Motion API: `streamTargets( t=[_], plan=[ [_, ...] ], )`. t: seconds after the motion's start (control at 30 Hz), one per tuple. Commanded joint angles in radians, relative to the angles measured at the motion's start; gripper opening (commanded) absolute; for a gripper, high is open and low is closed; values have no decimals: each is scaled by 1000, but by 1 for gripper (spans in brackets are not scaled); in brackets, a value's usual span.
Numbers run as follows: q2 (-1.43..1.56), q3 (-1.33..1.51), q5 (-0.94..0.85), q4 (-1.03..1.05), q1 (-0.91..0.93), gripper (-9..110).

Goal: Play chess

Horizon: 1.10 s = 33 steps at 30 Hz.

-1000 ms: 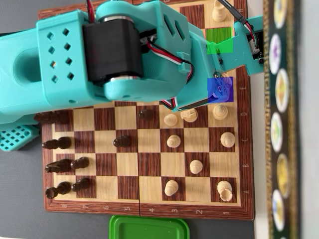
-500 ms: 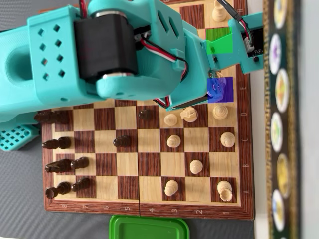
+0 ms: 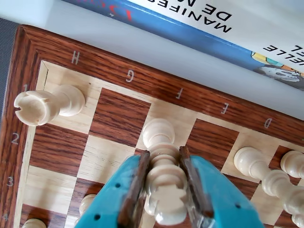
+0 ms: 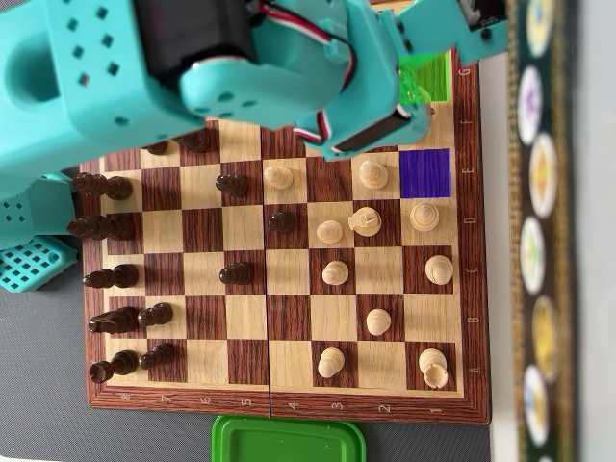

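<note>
In the wrist view my teal gripper [image 3: 163, 153] is shut on a white chess piece [image 3: 164, 199] with a ridged neck and a notched top. Its rounded base sits over a light square of the chessboard [image 3: 142, 78] under the letter F; I cannot tell whether it touches. A white rook [image 3: 42, 104] stands in the corner square by H. In the overhead view the arm [image 4: 192, 67] covers the board's top rows and hides the gripper and the held piece. A blue-marked square [image 4: 425, 173] shows no piece, and a green-marked square [image 4: 430, 75] is partly covered.
White pieces [image 4: 335, 272] stand on the right half of the board and dark pieces [image 4: 125, 277] along the left columns in the overhead view. A green lid [image 4: 289, 441] lies below the board. A book [image 4: 544, 231] runs along the right edge. More white pieces [image 3: 256, 164] stand right of the gripper.
The arm has swung toward the top of the overhead view. The piece that stood on the blue square is gone from it, and two white pieces in that row are now uncovered.
</note>
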Motion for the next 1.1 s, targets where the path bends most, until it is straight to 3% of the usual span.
streamTargets(
  t=[0.0, 1.07],
  plan=[
    [66, -44, 6, -18, -26, 6],
    [63, -40, 9, -18, -95, 6]
  ],
)
